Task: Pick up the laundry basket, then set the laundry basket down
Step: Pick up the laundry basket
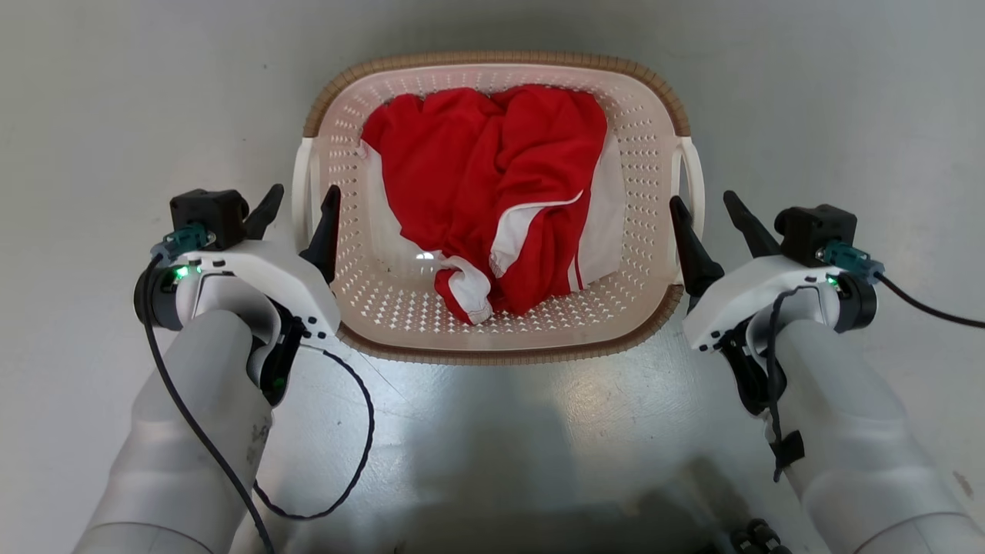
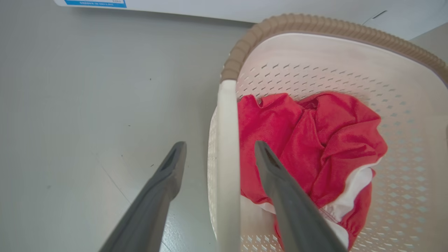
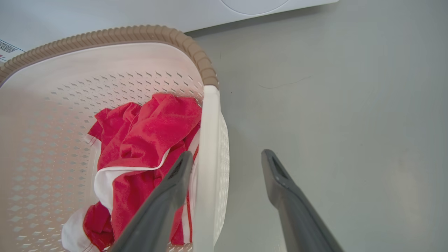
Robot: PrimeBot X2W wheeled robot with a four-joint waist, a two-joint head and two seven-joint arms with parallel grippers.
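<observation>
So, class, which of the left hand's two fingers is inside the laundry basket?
The left hand's finger over the red clothing: it is inside the basket's white handle; the other finger is outside, above the floor.

Smooth pale grey floor, lightly scuffed, running right up to the white appliance. There's a blue label low on that appliance's front, and a round door outline further along it.

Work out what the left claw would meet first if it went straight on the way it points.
The left claw would probably meet the white handle of the laundry basket, lying between its open fingers; beyond, the brown rim. Depth is unclear.
</observation>
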